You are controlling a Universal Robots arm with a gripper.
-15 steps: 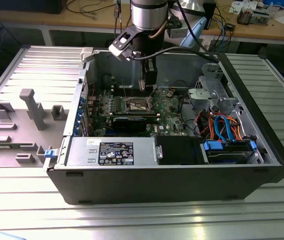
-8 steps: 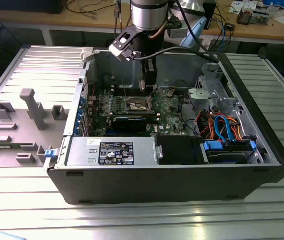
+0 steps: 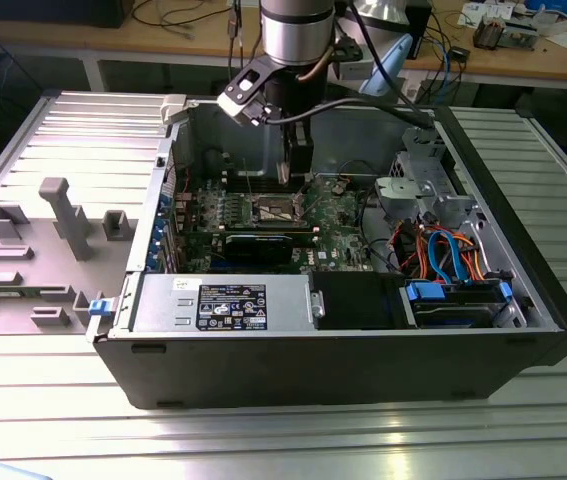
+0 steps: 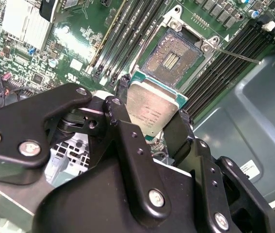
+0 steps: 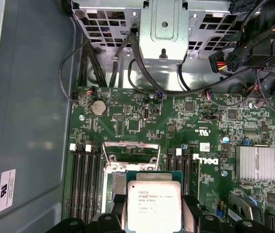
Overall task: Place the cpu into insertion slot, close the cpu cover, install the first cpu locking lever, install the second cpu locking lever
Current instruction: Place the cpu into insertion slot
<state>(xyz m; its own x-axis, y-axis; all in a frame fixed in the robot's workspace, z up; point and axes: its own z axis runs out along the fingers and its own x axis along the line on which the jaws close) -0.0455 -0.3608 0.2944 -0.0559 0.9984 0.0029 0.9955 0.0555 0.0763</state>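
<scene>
My gripper (image 4: 152, 110) is shut on the cpu (image 4: 149, 104), a flat square chip with a silver-grey top, clamped by two opposite edges between black fingers (image 4: 122, 104). The chip hangs tilted just above and beside the insertion slot (image 4: 172, 54), whose dark pin field lies bare inside a silvery rim. In the first wrist view the cpu (image 5: 154, 206) covers part of the slot (image 5: 118, 187), and the cpu cover (image 5: 130, 151) stands raised at the slot's edge. A thin locking lever (image 4: 239, 57) sticks out sideways from the slot. In the exterior view the gripper (image 3: 296, 170) hovers over the slot (image 3: 273, 210) inside the case.
Long black memory slots (image 4: 127, 29) flank the socket on both sides. A finned heatsink (image 5: 255, 162) sits on the green board. A metal drive cage (image 3: 418, 190) and coloured cables (image 3: 443, 250) fill the exterior view's right. The power supply (image 3: 228, 300) lies at the case front.
</scene>
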